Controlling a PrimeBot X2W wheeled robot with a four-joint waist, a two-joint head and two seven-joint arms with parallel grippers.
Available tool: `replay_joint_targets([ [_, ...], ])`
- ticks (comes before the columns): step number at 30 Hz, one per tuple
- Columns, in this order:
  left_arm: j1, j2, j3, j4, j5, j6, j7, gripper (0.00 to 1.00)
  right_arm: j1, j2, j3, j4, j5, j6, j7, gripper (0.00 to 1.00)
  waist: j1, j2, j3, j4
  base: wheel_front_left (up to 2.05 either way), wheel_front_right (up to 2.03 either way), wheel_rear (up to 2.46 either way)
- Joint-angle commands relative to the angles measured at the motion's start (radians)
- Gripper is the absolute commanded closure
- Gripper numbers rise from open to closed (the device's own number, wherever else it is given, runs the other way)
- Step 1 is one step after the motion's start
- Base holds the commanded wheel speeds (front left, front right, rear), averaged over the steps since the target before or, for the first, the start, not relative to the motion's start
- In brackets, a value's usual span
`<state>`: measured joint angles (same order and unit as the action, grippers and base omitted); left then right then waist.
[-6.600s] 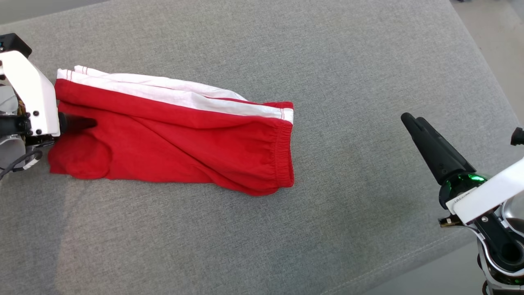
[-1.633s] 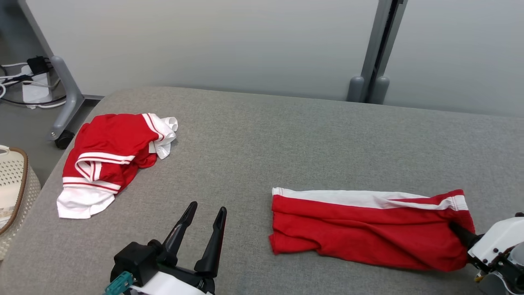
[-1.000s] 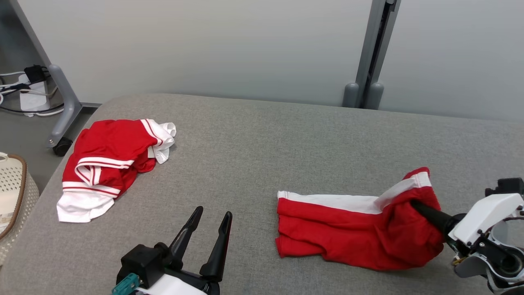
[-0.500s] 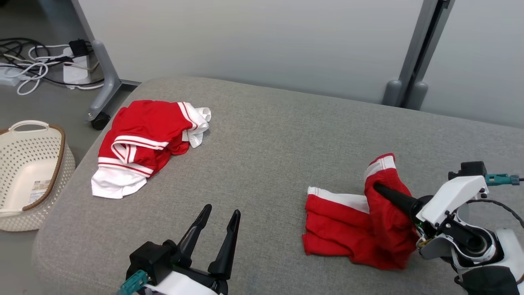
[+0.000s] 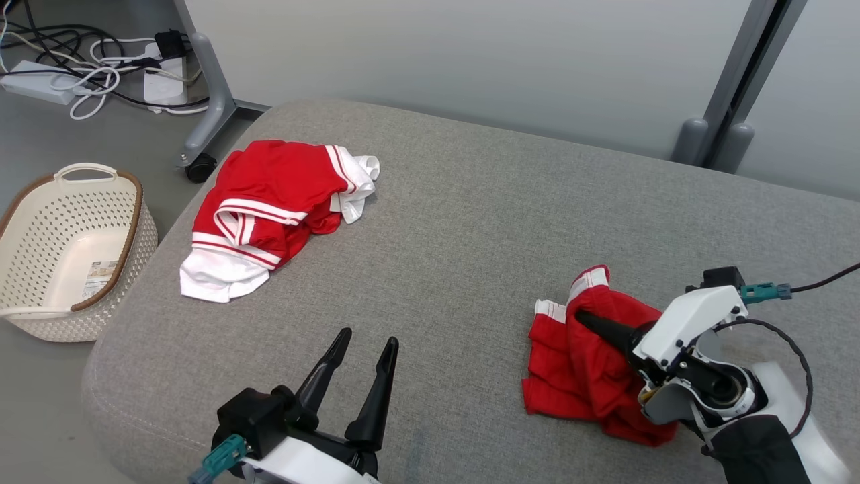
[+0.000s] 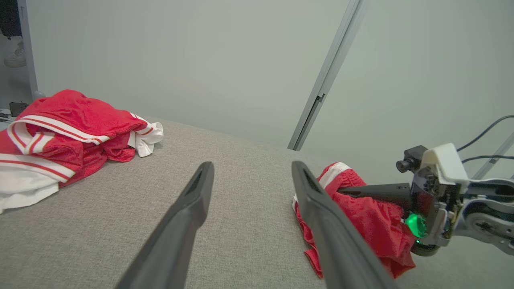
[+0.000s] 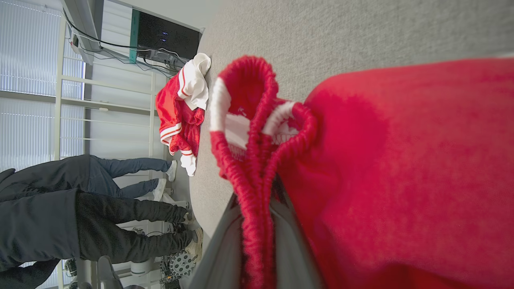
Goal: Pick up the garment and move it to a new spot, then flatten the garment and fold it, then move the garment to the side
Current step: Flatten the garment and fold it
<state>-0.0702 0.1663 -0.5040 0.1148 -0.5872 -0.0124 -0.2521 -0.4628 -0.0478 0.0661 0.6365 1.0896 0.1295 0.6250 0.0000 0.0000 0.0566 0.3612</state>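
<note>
The garment (image 5: 571,376), red shorts with a white side stripe, lies bunched on the right part of the grey padded surface (image 5: 470,222). My right gripper (image 5: 586,318) is shut on its elastic waistband, which is lifted and doubled back over the rest of the cloth. In the right wrist view the waistband (image 7: 251,160) is pinched between the grey fingers (image 7: 219,253). My left gripper (image 5: 366,339) hovers open and empty near the front edge, left of the garment (image 6: 361,212), with nothing between its fingers (image 6: 192,200).
A second red and white garment (image 5: 269,202) lies crumpled at the surface's far left corner. A cream perforated basket (image 5: 138,208) stands on the floor to the left, with cables (image 5: 80,74) behind it. Two people's legs (image 7: 100,200) stand beyond the surface.
The camera has turned. My right gripper has carried the waistband end up and leftward over the rest, so the stretched-out shorts are now bunched. The left gripper stays open.
</note>
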Motion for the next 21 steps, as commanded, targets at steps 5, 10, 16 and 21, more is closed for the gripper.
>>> replay_joint_targets([
  [5,-0.024,-0.001,0.003,0.007,0.006,-0.003,-0.005,0.0,-0.043,-0.006,0.081,0.062,0.05,0.003,-0.073,0.0,0.0,0.0,0.0,-0.013,0.0,0.0,0.0],
  [10,-0.015,0.005,0.006,0.01,0.005,0.001,-0.007,0.0,-0.056,-0.006,0.149,0.053,0.035,0.003,-0.114,0.0,0.0,0.0,-0.015,-0.049,0.0,0.0,0.0],
  [16,0.006,0.007,0.003,0.008,0.001,0.01,-0.006,0.0,0.005,-0.04,0.141,-0.074,0.03,0.003,-0.128,0.0,0.0,0.0,-0.058,-0.105,0.0,0.0,0.0],
  [21,0.023,0.012,0.007,-0.004,0.0,0.02,-0.007,0.0,0.08,-0.094,0.12,-0.227,0.004,0.003,-0.173,0.0,0.0,0.0,-0.082,-0.141,0.0,0.0,0.0],
])
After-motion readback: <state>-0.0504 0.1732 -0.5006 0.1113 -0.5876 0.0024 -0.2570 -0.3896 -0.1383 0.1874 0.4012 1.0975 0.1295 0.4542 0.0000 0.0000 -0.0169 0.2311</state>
